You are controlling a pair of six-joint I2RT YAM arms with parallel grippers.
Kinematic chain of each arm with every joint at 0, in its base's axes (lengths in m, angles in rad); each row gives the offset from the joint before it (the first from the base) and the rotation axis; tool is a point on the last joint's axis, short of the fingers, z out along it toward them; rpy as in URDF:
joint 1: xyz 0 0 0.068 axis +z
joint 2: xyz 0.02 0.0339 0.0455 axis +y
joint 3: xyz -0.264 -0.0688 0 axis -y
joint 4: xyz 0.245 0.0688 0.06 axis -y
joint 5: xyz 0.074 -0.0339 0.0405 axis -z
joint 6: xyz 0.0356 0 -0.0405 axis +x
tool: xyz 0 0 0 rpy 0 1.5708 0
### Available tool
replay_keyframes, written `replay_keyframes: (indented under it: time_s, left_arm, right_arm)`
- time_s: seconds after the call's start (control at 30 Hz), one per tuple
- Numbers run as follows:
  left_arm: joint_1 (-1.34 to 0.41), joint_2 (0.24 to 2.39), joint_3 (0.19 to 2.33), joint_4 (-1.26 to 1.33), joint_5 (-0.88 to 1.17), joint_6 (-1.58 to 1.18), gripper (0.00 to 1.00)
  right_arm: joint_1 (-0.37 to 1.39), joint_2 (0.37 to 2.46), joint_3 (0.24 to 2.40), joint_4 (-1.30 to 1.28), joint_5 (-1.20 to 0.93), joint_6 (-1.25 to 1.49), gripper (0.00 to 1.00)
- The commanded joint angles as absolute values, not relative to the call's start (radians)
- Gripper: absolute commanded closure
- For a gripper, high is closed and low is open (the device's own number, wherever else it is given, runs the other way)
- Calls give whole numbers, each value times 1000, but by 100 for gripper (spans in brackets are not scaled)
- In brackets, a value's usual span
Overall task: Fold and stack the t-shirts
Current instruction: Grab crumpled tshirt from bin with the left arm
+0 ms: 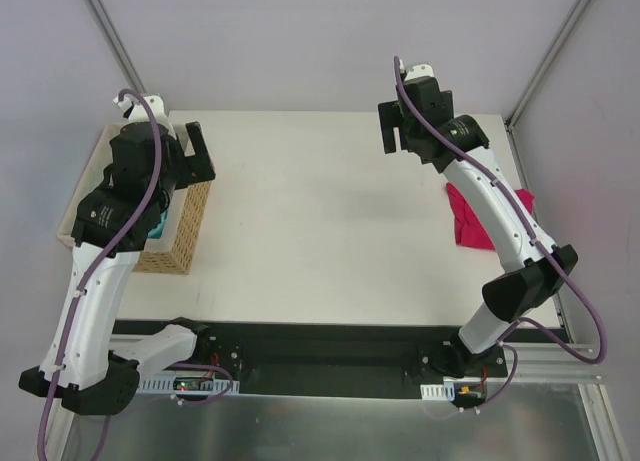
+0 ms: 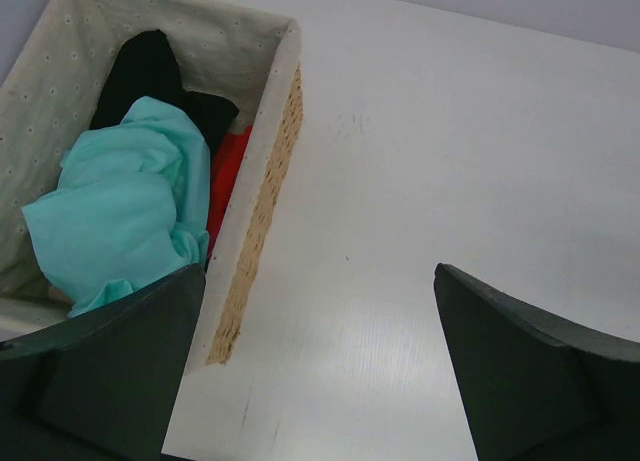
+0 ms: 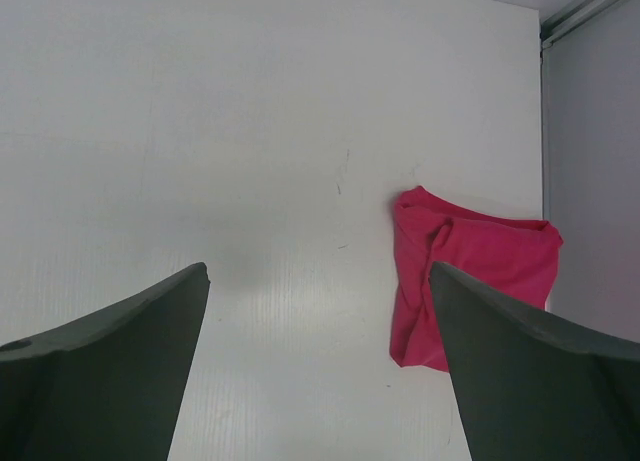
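Left pincer, right pincer: apart, empty. Crumpled magenta t-shirt on smooth tabletop. Only left wrist shows black t-shirt beside bunched teal t-shirt in woven basket.

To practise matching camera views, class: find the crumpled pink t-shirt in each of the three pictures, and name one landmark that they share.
Top external: the pink t-shirt lies at the table's right edge, partly hidden behind the right arm.
Left wrist: not in view.
Right wrist: right of centre, close to the table's right edge.
Shared landmark: the white table, seen in all three views.
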State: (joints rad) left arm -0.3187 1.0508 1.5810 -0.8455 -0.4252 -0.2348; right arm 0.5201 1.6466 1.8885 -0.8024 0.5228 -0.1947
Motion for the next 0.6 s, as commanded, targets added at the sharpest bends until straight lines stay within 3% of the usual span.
replay_keyframes:
  time_s: [0.0, 0.57]
  left_arm:
    - [-310, 1048, 1580, -810, -430, -207, 1]
    - [-308, 1031, 1517, -793, -460, -209, 1]
  right_arm:
    - [517, 1598, 1905, -818, 514, -179, 4]
    - [517, 1686, 1995, -856, 422, -157, 4]
